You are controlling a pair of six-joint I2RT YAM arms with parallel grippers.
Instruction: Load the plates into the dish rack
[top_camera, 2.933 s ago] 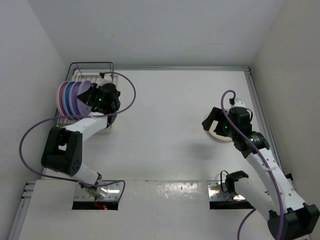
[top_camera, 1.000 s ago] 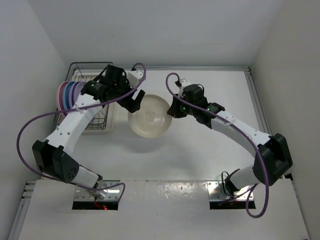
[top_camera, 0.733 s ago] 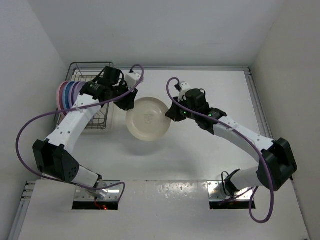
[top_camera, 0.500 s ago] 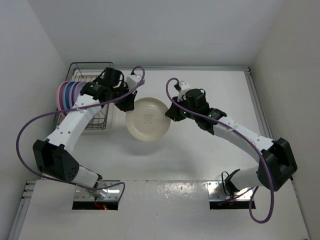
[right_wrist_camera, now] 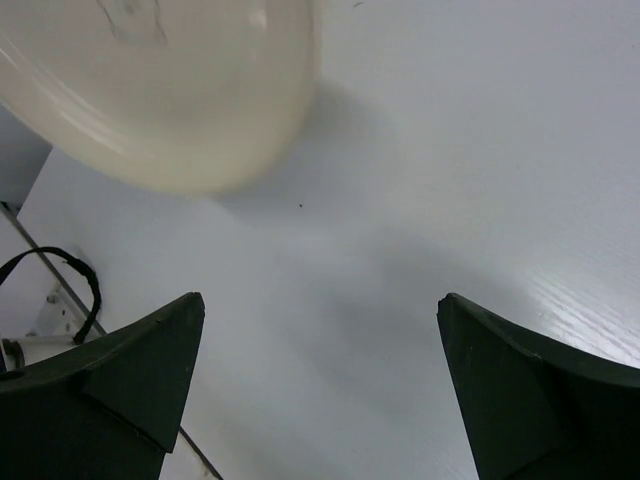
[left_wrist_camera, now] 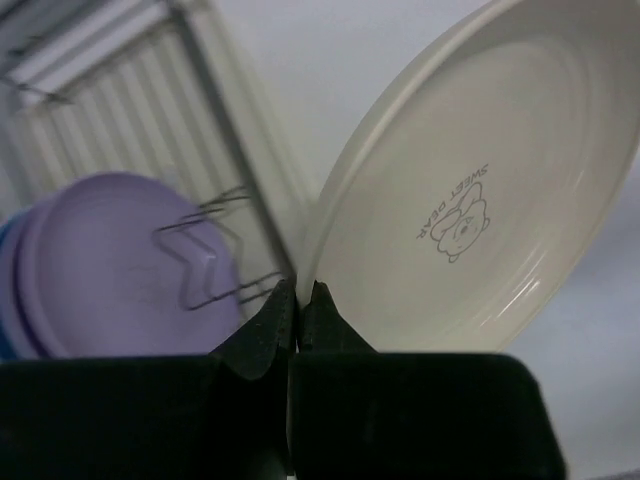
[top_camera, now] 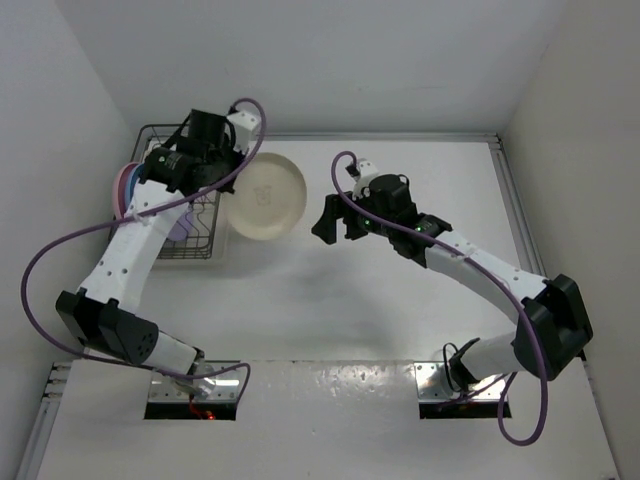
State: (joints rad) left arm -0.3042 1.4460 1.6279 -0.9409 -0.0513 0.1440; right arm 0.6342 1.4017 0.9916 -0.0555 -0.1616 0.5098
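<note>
- A white table (top_camera: 400, 320) fills the scene, closed in by plain white walls on the left, far and right sides.
- The dish rack (top_camera: 180, 130) stands in the far left corner of the table, on a ribbed cream drip tray (left_wrist_camera: 90, 140).
- Inside the rack, coloured plates (top_camera: 124, 188) stand on edge at its left side; pink, blue and purple ones can be seen.
- The left gripper (left_wrist_camera: 297, 298) is clamped on the rim of a cream plate (top_camera: 265, 197), its jaws pressed together on the edge.
- This plate is lifted above the table and tilted, just to the right of the rack; it has a small bear print.
- The right gripper (top_camera: 336, 224) has its jaws wide apart and holds nothing; it is near the right side of the cream plate, not touching it.
</note>
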